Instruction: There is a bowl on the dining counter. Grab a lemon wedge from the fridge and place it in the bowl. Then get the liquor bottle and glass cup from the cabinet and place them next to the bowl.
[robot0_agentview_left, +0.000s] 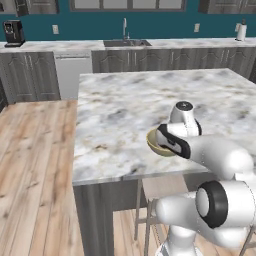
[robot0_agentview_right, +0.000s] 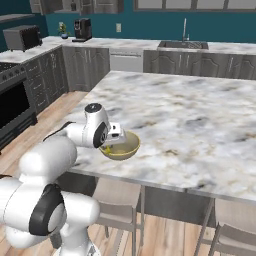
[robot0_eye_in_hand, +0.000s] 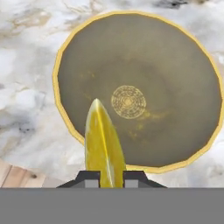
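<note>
Bowl (robot0_eye_in_hand: 144, 65) interior bare below hand (robot0_eye_in_hand: 111, 178); marble counter (robot0_agentview_left: 150, 95) around bowl open, unobstructed.

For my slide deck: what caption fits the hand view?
Pincer shut on a lemon wedge, poised above the yellow-rimmed bowl on the marble counter.

A glossy white arm (robot0_agentview_left: 220, 160) of rounded segments, black bands at its joints, grey-capped wrist.

Home kitchen: marble island counter (robot0_agentview_left: 150, 100), sink (robot0_agentview_left: 125, 43), coffee machine (robot0_agentview_left: 13, 33), oven (robot0_agentview_right: 15, 107), wood floor (robot0_agentview_left: 35, 165)
</note>
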